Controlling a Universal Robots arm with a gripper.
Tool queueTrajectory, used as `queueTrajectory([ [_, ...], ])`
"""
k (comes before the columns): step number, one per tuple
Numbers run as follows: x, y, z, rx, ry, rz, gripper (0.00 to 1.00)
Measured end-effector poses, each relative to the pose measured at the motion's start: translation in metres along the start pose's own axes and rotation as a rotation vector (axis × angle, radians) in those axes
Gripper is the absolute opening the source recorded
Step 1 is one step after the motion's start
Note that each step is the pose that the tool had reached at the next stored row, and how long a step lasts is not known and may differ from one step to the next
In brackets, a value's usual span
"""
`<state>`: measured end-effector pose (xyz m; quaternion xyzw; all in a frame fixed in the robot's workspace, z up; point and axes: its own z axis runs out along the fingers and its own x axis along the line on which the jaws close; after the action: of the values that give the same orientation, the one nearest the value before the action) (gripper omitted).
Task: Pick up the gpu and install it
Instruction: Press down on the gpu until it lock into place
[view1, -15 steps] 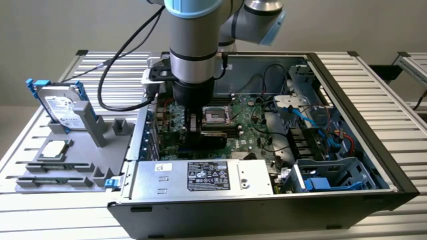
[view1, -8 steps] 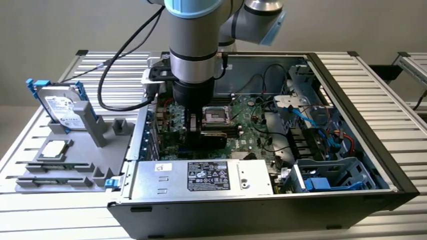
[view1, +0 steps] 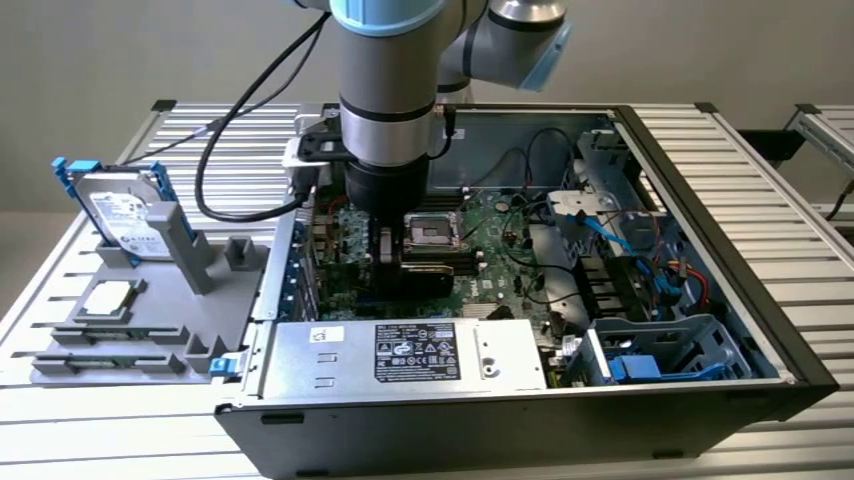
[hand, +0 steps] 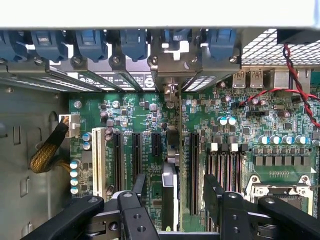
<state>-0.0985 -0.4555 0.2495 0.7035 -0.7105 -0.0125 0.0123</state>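
Standing by the bench, I see a grey holder (view1: 134, 330) on the slatted table (view1: 747, 160) at the exterior view's left, with a silver hard drive (view1: 118, 215) in blue rails propped upright at its back. Just right of it sits the open computer case (view1: 694, 330), its power supply (view1: 400, 355) along the near wall and a blue drive cage (view1: 667, 350) in the near right corner. The robot arm (view1: 387, 90) reaches straight down into the case over the big green motherboard (view1: 501, 255), beside the processor socket (view1: 434, 232).

From the wrist view, the gripper (hand: 174, 200) hangs low over the row of expansion slots (hand: 125, 155), its 2 black fingers (hand: 137, 187) spread wide apart. Between them stands the gpu (hand: 171, 165), seen edge-on, upright in a slot, with its metal bracket (hand: 172, 62) up against the rear wall of the case. The fingers sit on either side of the card's near end without pinching it. Right of the card run the memory slots (hand: 227, 167).
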Motion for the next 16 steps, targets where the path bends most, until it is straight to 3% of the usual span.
queueTrajectory([
  [8,0.0,0.0001,-0.0038,-0.0071,0.0001,0.0,0.58],
  [15,0.0,0.0004,-0.0105,-0.0176,0.0003,0.0,0.58],
  [16,0.0,0.0005,-0.0128,-0.0215,0.0003,0.0,0.58],
])
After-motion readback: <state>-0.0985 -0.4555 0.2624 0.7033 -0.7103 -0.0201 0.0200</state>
